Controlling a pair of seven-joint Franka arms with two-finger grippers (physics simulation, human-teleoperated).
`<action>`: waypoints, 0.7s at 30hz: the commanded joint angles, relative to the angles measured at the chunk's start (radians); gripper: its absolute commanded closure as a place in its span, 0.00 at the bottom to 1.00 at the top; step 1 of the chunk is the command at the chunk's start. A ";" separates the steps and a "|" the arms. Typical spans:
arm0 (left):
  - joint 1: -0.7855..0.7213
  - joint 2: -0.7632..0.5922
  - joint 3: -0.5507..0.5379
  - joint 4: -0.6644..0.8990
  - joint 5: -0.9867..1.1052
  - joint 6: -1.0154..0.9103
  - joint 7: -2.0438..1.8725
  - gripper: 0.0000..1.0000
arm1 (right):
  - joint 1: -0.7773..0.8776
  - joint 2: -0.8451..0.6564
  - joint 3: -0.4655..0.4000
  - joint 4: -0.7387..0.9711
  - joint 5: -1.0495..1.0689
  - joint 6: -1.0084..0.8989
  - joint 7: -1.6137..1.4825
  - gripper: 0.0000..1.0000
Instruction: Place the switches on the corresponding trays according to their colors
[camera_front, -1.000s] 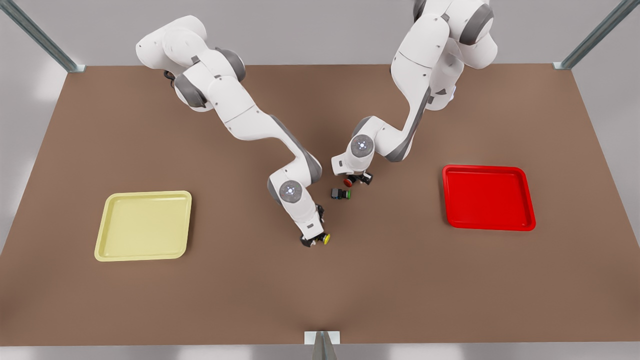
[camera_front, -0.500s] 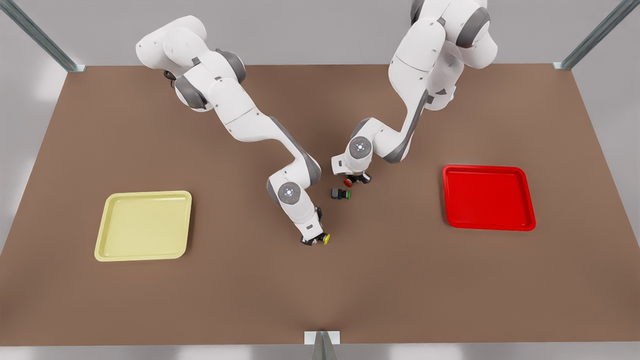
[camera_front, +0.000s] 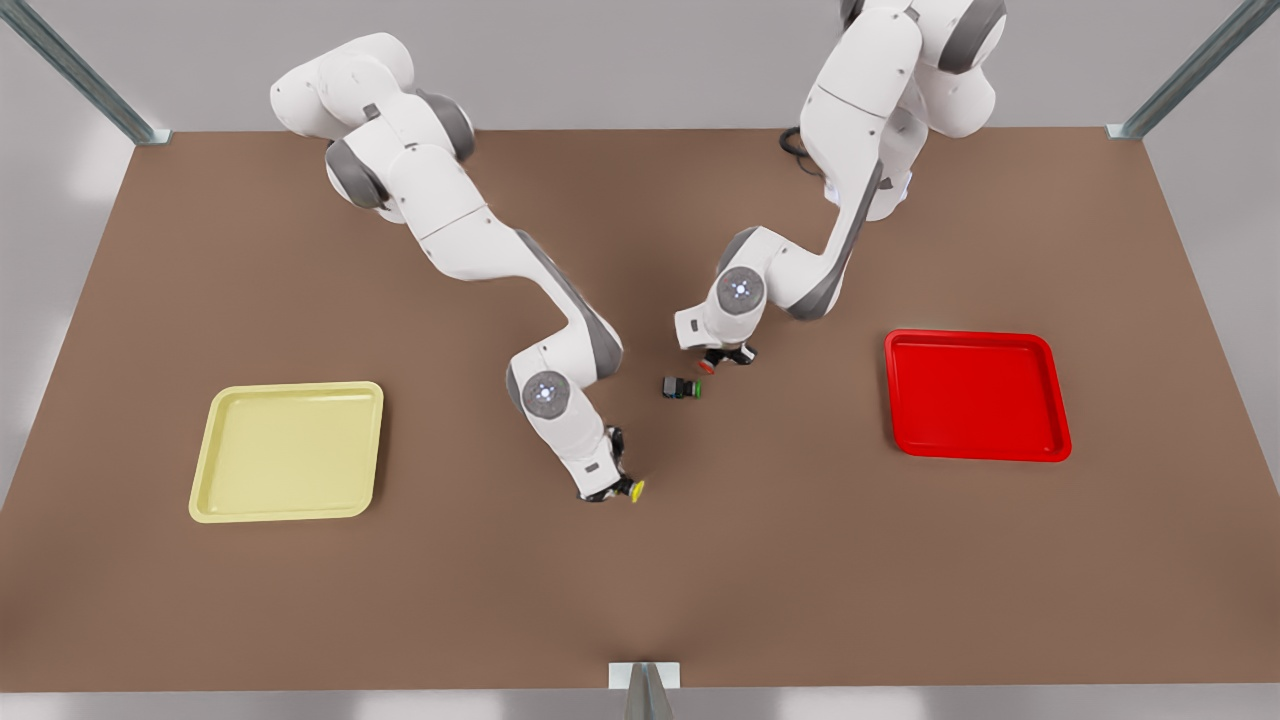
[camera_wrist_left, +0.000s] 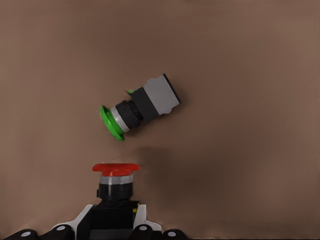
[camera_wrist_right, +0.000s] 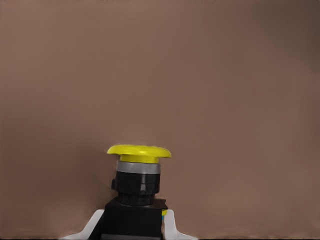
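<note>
The red-capped switch (camera_wrist_left: 116, 182), dark-bodied with a round cap, is clamped in the left gripper (camera_front: 722, 358) beside the green-capped switch (camera_front: 682, 388). The yellow-capped switch (camera_wrist_right: 138, 175) is clamped in the right gripper (camera_front: 606, 491) over the table (camera_front: 800, 560). The pale yellow tray (camera_front: 287, 452) and red tray (camera_front: 975, 395) are seen bare.

Brown table (camera_front: 300, 620), grey walls, metal corner posts (camera_front: 75, 70)

Light was even and soft across the brown table (camera_front: 300, 600), casting faint, diffuse shadows (darkest beneath the arms near the middle); no glare, blur or edge distortion showed.
</note>
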 joint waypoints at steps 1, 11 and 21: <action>0.001 -0.075 0.063 -0.003 0.003 -0.281 0.067 0.49 | -0.052 -0.083 -0.020 -0.029 -0.042 -0.301 -0.061 0.55; 0.016 -0.175 0.537 -0.059 0.184 -0.269 0.136 0.51 | -0.349 -0.387 -0.285 -0.497 -0.148 -0.400 -0.754 0.55; 0.173 -0.098 0.535 -0.075 0.230 -0.135 0.152 0.00 | -0.394 -0.248 -0.351 -0.449 -0.134 -0.217 -0.785 0.00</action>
